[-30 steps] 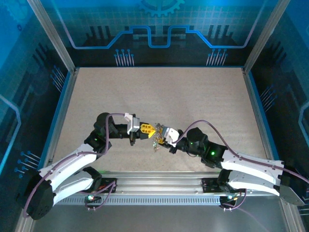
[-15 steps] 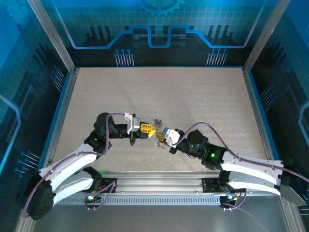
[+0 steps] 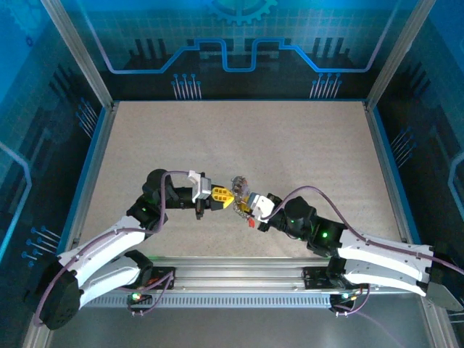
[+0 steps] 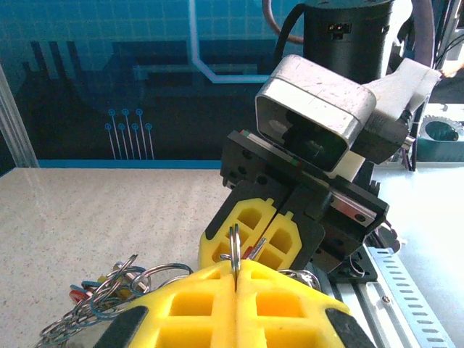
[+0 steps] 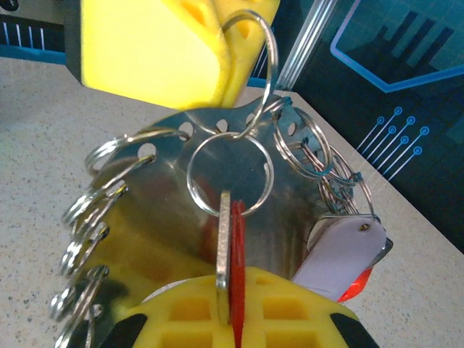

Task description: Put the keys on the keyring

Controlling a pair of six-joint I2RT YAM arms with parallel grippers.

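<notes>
Straight ahead of my right gripper (image 5: 230, 297), jaws clamped flat on the red-tagged key (image 5: 223, 246) whose long axis points at the keyring (image 4: 234, 243), that loop stands edge-on just beyond the key, pinched between the closed pads of my left gripper (image 4: 236, 274).

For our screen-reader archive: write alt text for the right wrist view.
The right gripper, shut, pinches a red-tagged key edge-on, threaded on a small split ring. Above, the left gripper clamps a larger ring linked to a shiny holed metal plate fringed with more rings, over a speckled table.
</notes>
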